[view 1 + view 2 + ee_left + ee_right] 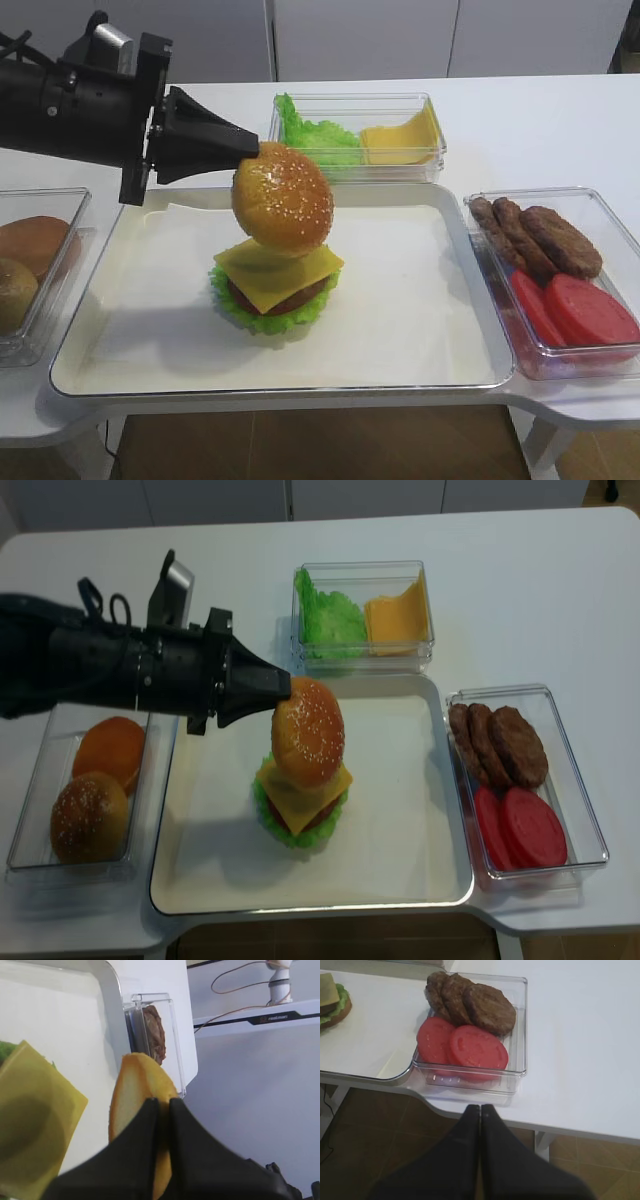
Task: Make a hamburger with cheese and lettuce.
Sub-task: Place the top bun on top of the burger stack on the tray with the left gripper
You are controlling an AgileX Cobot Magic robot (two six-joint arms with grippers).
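Capping under way: sesame bun top (283, 210) pinched at its edge by left gripper (252, 150), hanging tilted, almost on edge, just above the hamburger (274, 287) at mid-tray (420, 340). Stack below already built, cheese (285, 268) over patty (272, 296) over lettuce (258, 314), corners overhanging. Right gripper (480, 1112) pressed together on nothing, parked off the table edge near the box of tomato slices (465, 1047). Next, by the look of it: levelling the bun, centring over the cheese, lowering to touch, then letting go.
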